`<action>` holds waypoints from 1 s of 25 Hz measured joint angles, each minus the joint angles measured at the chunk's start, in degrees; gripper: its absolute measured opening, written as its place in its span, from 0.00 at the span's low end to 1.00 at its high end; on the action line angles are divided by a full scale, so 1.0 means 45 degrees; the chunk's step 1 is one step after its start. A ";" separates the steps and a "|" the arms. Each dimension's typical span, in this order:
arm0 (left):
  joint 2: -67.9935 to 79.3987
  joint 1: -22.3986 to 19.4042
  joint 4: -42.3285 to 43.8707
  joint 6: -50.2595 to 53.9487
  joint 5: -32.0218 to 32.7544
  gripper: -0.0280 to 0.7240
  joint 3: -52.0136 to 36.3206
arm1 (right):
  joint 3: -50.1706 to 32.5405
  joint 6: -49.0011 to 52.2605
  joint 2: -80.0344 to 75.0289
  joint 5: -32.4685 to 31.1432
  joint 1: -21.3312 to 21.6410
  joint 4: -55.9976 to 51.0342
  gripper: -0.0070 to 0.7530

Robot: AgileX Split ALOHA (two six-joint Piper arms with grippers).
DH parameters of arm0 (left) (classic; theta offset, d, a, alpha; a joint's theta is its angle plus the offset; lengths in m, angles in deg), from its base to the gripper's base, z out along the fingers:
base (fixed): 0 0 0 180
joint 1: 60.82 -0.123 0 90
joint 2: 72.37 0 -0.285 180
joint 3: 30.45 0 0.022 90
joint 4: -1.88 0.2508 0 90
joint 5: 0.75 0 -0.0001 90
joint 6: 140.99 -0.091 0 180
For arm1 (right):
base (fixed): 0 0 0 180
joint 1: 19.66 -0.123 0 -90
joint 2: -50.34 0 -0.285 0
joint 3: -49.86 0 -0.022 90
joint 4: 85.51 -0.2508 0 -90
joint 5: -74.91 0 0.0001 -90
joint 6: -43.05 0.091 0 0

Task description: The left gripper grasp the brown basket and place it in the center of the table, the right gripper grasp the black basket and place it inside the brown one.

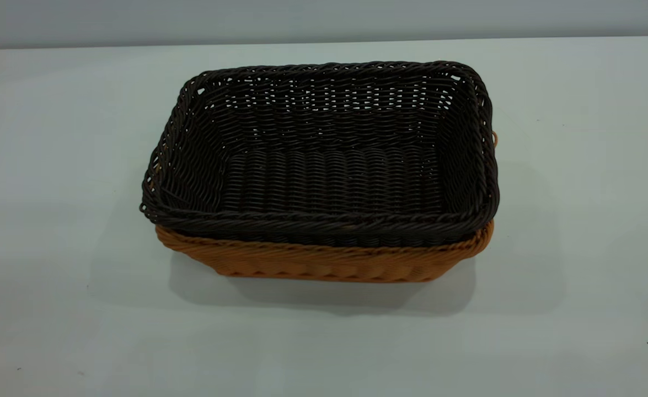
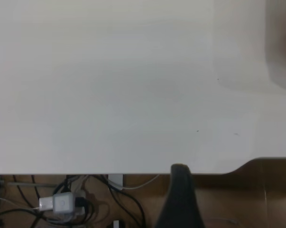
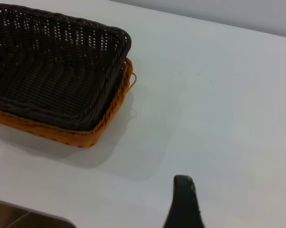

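I am looking at the black basket (image 1: 324, 154) sitting nested inside the brown basket (image 1: 324, 262), the pair resting about midway across the desk (image 1: 53, 220), somewhat nearer the far edge than the near one. The black rim is riding above the brown rim all the way round the sides I can see, so it is seated but not sunk flush. I judge that is simply because the two are close in size and the walls are wedging. It is sitting slightly skewed too, overhanging at the near left corner, while a brown loop handle (image 1: 495, 138) is peeking out on the right.

Neither arm is showing in the exterior view, so both are standing well clear of the baskets. My left hand (image 2: 180, 190) is hovering by a desk edge, with only bare desk, cables and floor beneath its camera; just one dark finger is showing, so I cannot tell whether it is apart or together. My right hand (image 3: 183, 199) is hanging over the desk to the right of the baskets, not touching them; again only one finger is showing, so I cannot tell its state.

Judging by this layout, both placements are looking done, and nothing is being held.
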 joint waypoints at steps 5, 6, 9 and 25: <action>-0.0110 0.0000 0.0000 0.0002 0.0000 0.75 0.0000 | 0.0000 0.0000 0.0000 0.0000 0.0000 0.0000 0.58; -0.0225 0.0000 0.0000 0.0002 0.0000 0.75 0.0000 | 0.0000 0.0000 0.0000 0.0000 0.0000 0.0000 0.57; -0.0900 0.0028 -0.0042 0.0122 0.0000 0.75 0.0000 | 0.0000 0.0000 0.0000 0.0000 0.0000 0.0000 0.54; -0.2724 0.0905 -0.0187 0.0330 0.0160 0.75 0.0000 | 0.0000 0.0000 0.0000 0.0000 0.0000 0.0000 0.37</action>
